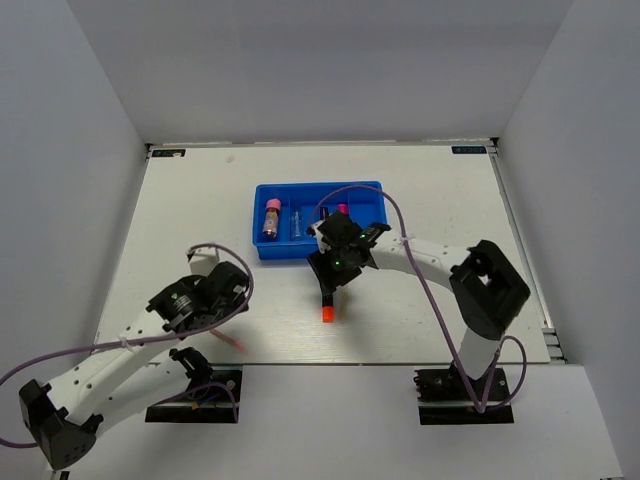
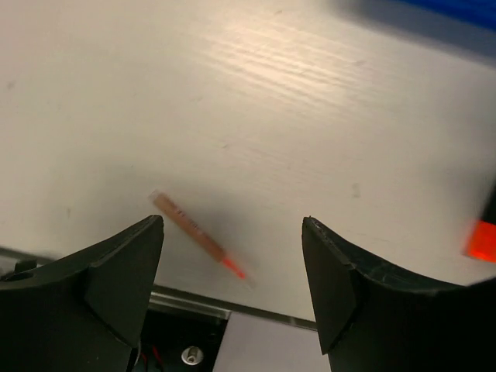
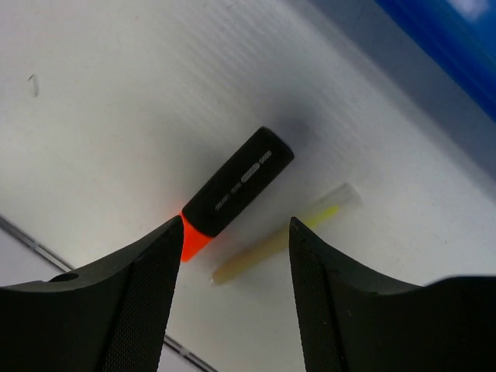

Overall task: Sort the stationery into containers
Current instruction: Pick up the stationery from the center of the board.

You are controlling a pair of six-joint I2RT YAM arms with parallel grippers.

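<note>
The blue tray [image 1: 318, 187] stands mid-table; a pink-capped tube [image 1: 271, 218] and a clear bottle [image 1: 297, 222] lie in its left compartments. Just in front of it my right gripper [image 3: 235, 222] hangs open over a black highlighter with an orange tip [image 3: 236, 183] and a thin beige stick [image 3: 271, 246], both flat on the table and touching neither finger. My left gripper [image 2: 232, 225] is open above a thin pink-orange stick [image 2: 198, 234] near the table's front edge, with nothing held. The overhead view shows that stick [image 1: 233, 343] and the highlighter [image 1: 328, 305].
The table's front edge with its metal strip [image 2: 194, 298] runs just below the pink-orange stick. The tray's blue wall [image 3: 449, 46] lies close behind the right gripper. White walls enclose the table on three sides.
</note>
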